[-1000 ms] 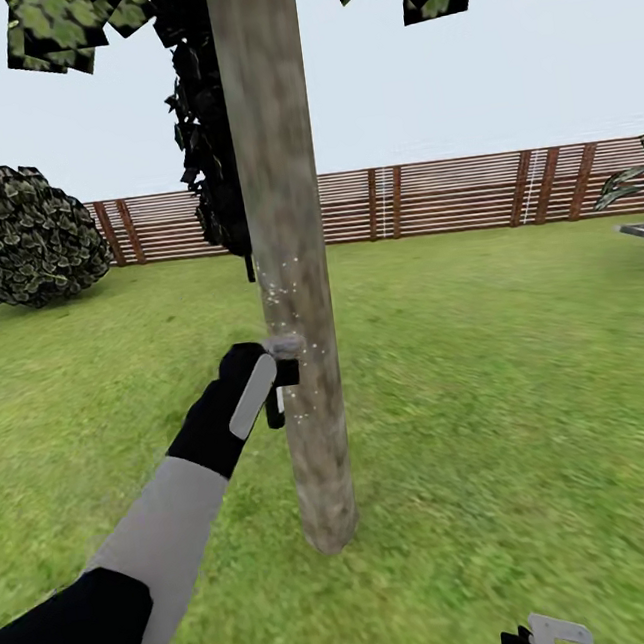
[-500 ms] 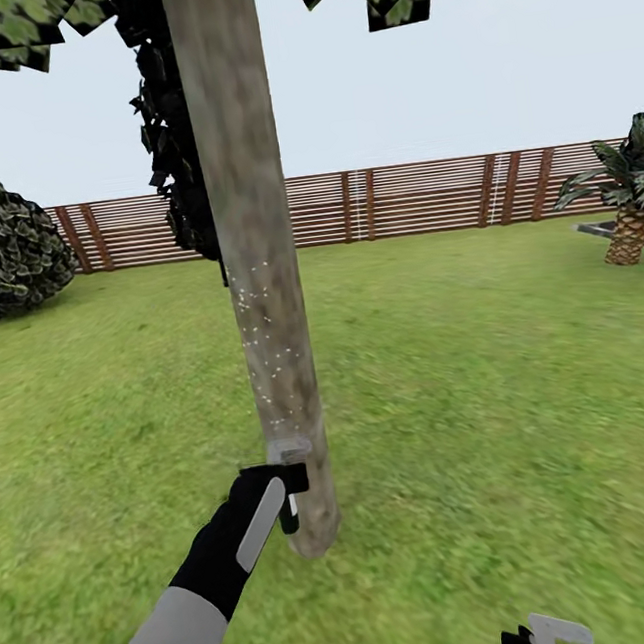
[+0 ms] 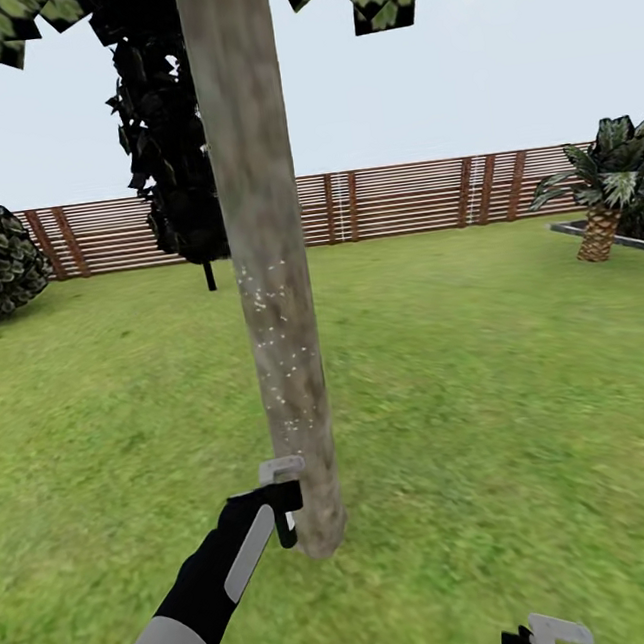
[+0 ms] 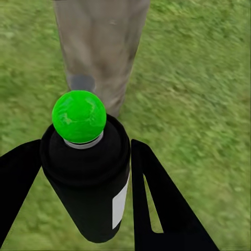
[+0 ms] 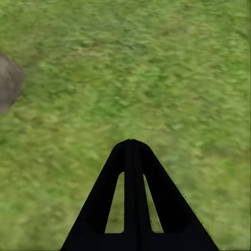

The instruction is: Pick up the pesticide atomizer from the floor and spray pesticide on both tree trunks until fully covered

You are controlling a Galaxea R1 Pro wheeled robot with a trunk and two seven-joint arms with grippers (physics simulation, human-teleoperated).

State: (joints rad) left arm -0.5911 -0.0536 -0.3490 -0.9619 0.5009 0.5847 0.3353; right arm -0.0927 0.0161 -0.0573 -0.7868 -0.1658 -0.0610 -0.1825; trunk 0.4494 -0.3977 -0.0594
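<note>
Right gripper: the right gripper [image 5: 133,151] has its two black fingers pressed together with nothing between them, pointed down at grass; in the head view it sits at 5 o'clock at the frame edge [image 3: 542,635], idle and well apart from the work.

Left gripper: the left gripper [image 3: 275,497] is clamped on the pesticide atomizer [image 4: 86,167], one black finger on each side of the body. It is at 7 o'clock in the head view, held low, just beside the base of the trunk, judged so the nozzle faces the bare lower bark.

Atomizer form: dark cylindrical body, pale label patch, glossy round green cap [image 4: 79,116] on a grey collar.

Tree trunk: the tree trunk [image 3: 270,268] is a straight, matte column of mottled grey-brown bark at 12 o'clock.

Pesticide: fine white specks [image 3: 274,328] dot the middle section; the foot of the trunk looks uncovered, so coverage is judged partial.

Lawn: blurred green grass [image 3: 489,372], flat.

Background: brown slatted fence [image 3: 398,200]; near-black conifer [image 3: 170,149] at 11 o'clock; short palm [image 3: 602,182] at 3 o'clock.
</note>
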